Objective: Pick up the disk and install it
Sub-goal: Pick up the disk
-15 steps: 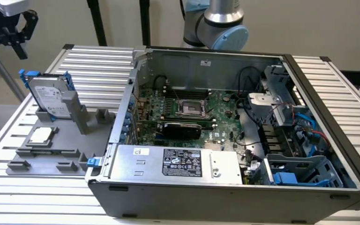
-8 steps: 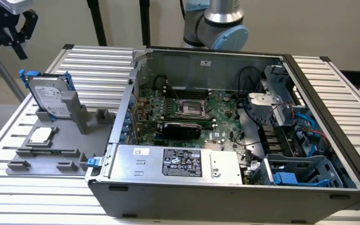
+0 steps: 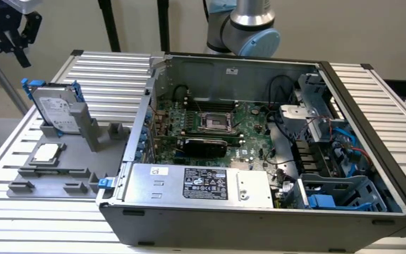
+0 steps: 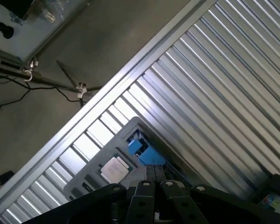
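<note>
Since the disk point(image 3: 56, 108) stands upright in its grey holder point(image 3: 83, 128), its top edge seems offered for grasping; the gripper point(image 4: 154, 173), pinched shut and empty, hangs clear above it.

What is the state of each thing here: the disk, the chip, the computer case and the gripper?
Disk: upright in the grey fixture, not held, not yet installed.
Chip: lying flat on the fixture.
Case: open, cover off, inside exposed.
Gripper: shut, holding nothing, clear of the disk.
</note>
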Robot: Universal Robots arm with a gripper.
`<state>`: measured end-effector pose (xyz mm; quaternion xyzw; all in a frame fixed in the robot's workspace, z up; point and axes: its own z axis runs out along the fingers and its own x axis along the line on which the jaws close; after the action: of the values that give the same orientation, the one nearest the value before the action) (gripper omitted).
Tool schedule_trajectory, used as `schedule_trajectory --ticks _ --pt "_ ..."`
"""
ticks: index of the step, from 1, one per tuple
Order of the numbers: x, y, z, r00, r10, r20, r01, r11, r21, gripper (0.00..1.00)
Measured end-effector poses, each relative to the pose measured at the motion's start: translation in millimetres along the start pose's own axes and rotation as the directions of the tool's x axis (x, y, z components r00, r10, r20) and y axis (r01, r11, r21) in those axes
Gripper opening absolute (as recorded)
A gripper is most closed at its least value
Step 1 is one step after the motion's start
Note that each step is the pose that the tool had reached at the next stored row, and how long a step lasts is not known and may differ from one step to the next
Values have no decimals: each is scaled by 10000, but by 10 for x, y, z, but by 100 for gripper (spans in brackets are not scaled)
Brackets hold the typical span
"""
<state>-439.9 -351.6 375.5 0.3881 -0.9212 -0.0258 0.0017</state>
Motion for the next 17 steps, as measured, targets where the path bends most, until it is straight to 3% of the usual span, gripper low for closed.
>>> schedule_trajectory --ticks 4,8,13,17 --pt "0 0 6 9973 -735 -36 735 9973 -14 11" --pt "0 -1 12 9894 -1450 -70 1450 9894 -29 11" --pt "1 -1 16 9721 -2342 -103 2342 9722 -45 11" --pt "0 -1 20 9523 -3048 -130 3048 9524 -63 11"
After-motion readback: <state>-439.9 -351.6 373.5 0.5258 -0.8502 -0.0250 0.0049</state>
